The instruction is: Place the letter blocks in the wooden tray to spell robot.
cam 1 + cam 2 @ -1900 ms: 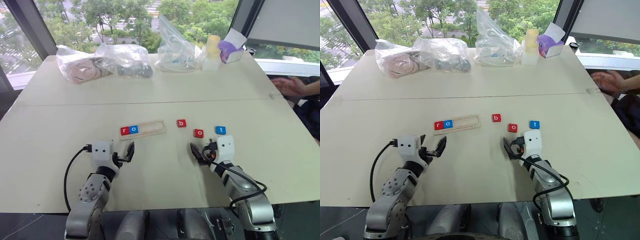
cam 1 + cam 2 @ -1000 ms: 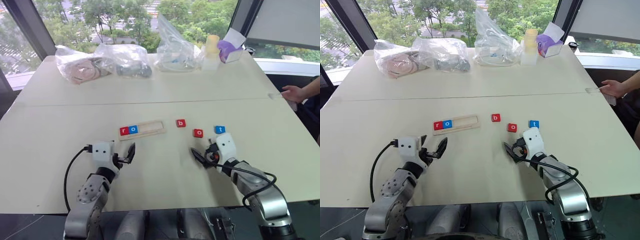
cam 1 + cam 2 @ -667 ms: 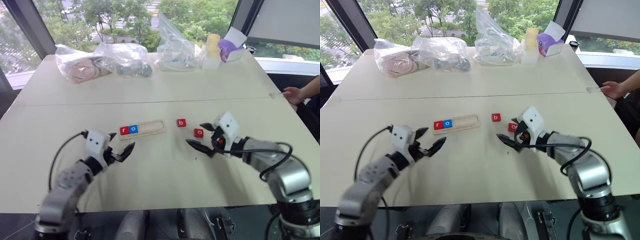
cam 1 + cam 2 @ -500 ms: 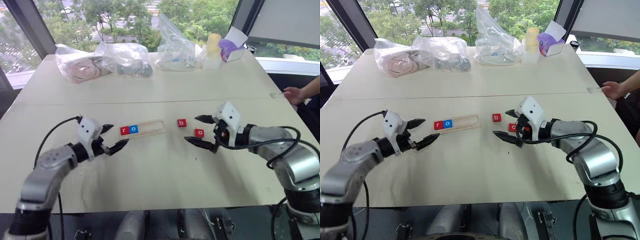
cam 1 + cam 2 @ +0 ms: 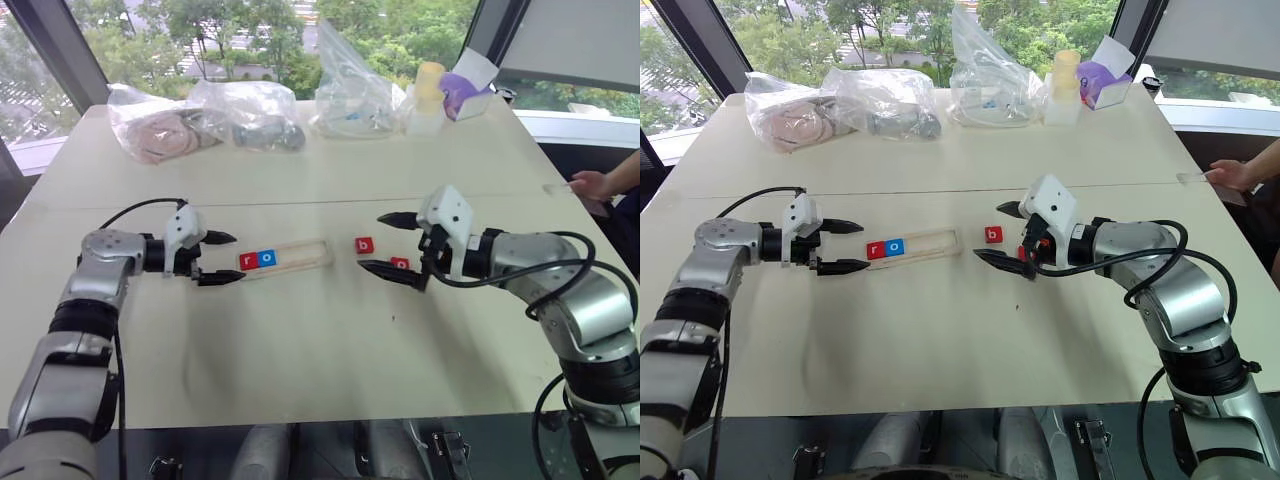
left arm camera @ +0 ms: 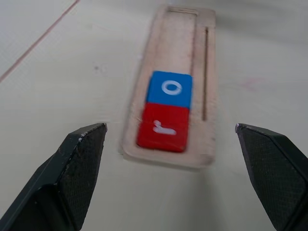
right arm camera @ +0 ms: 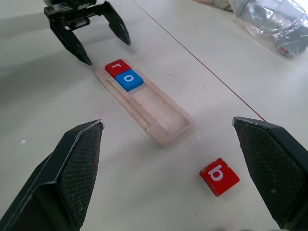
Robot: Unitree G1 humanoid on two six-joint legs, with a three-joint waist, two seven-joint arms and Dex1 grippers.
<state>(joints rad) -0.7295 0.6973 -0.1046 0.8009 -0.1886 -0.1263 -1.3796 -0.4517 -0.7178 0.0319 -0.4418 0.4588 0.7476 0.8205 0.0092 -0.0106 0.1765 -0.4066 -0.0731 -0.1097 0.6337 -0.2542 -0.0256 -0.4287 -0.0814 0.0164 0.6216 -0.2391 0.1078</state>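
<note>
The wooden tray (image 5: 300,255) lies at mid-table with a red r block (image 5: 248,260) and a blue o block (image 5: 266,258) at its left end. A red b block (image 5: 364,244) rests on the table right of the tray. Beside it lies a red o block (image 5: 399,263), partly covered by my right gripper. My left gripper (image 5: 218,258) is open just left of the tray, pointing along it; its view shows r (image 6: 162,126) and o (image 6: 170,89) between the spread fingers. My right gripper (image 5: 391,245) hovers open just right of the b block (image 7: 219,175), pointing left.
Plastic bags (image 5: 250,115) with loose items, a stack of cups (image 5: 425,95) and a purple box (image 5: 462,90) line the far edge of the table. A person's hand (image 5: 588,185) rests at the right edge. A seam (image 5: 300,203) runs across the tabletop.
Both arms moved. My left gripper swung forward and left to the tray's left end. My right gripper rose and turned to face left by the b block. Both stayed open.
</note>
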